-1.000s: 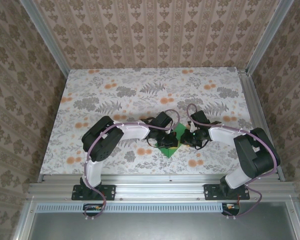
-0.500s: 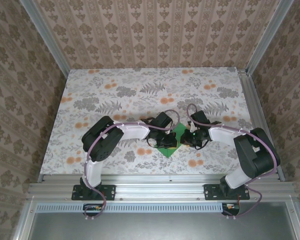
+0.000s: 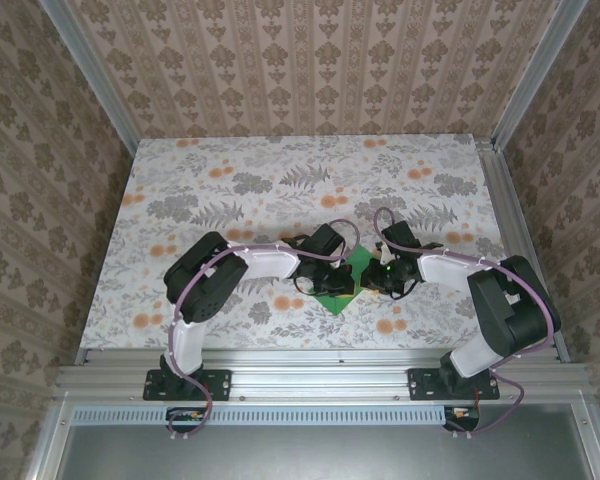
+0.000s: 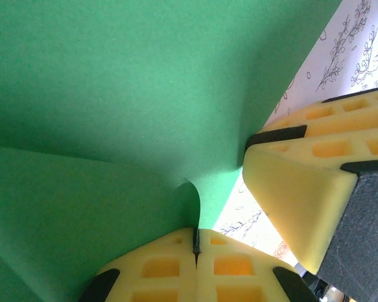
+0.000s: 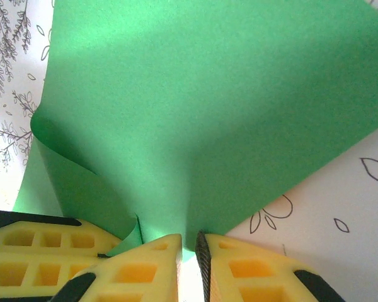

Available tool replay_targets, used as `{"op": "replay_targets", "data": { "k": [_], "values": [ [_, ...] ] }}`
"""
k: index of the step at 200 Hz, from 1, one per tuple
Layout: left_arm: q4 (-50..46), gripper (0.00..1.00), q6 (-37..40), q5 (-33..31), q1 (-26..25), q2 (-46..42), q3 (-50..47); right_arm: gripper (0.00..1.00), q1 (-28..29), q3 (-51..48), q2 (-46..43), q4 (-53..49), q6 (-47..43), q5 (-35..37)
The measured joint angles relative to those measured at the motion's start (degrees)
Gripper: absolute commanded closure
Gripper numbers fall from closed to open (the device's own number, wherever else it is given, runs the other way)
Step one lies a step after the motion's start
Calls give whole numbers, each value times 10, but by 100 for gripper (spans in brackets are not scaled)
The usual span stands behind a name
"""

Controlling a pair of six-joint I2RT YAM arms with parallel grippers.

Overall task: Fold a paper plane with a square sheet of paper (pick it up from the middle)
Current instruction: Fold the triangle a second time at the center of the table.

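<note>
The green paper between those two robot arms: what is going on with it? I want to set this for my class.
Both arms are working on the green sheet of paper at the middle of the floral table. The left gripper is shut on a bit of it, and the right gripper pinches it close beside. The sheet bends and curls up between them rather than lying flat. It looks mid-fold, not yet a plane.
</note>
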Motion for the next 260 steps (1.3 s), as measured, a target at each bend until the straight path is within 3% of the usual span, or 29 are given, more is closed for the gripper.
{"op": "replay_targets", "data": {
  "k": [85, 119, 141, 158, 240, 260],
  "values": [
    [20, 98, 0, 9, 1, 4, -5, 79, 0, 0, 0, 0, 0, -2],
    [23, 87, 7, 9, 1, 4, -7, 79, -1, 0, 0, 0, -1, -2],
    [38, 68, 13, 14, 1, 1, -14, 79, -1, 0, -3, -1, -2, -2],
    [39, 61, 21, 13, 1, -8, -18, 79, -3, 0, -7, -7, -2, 0],
    [105, 58, 30, 18, 4, -32, -64, 79, -6, -3, -25, -19, -3, -2],
    [126, 62, 29, 24, 5, -34, -74, 79, -14, -12, -42, -19, -1, -7]
  ]
}}
